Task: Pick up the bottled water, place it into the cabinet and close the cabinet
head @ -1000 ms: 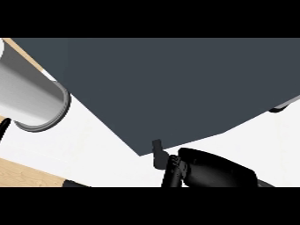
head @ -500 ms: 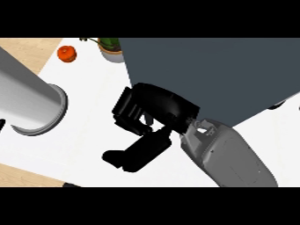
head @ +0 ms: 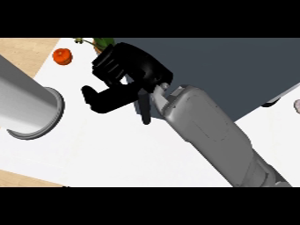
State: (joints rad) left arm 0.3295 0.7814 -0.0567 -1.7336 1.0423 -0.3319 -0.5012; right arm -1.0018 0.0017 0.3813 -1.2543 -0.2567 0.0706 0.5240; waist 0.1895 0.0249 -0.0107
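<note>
**Right hand at the cabinet door edge; bottle out of sight**

Largest first: the dark grey cabinet door spans the upper right, swung over the white tabletop. Your grey right forearm reaches up to its edge, probably to push it shut. The large grey cylinder lies at left. Your black right hand has curled fingers and holds nothing visible. The small orange fruit sits beyond. You cannot see the bottled water; presumably it is already inside.
</note>
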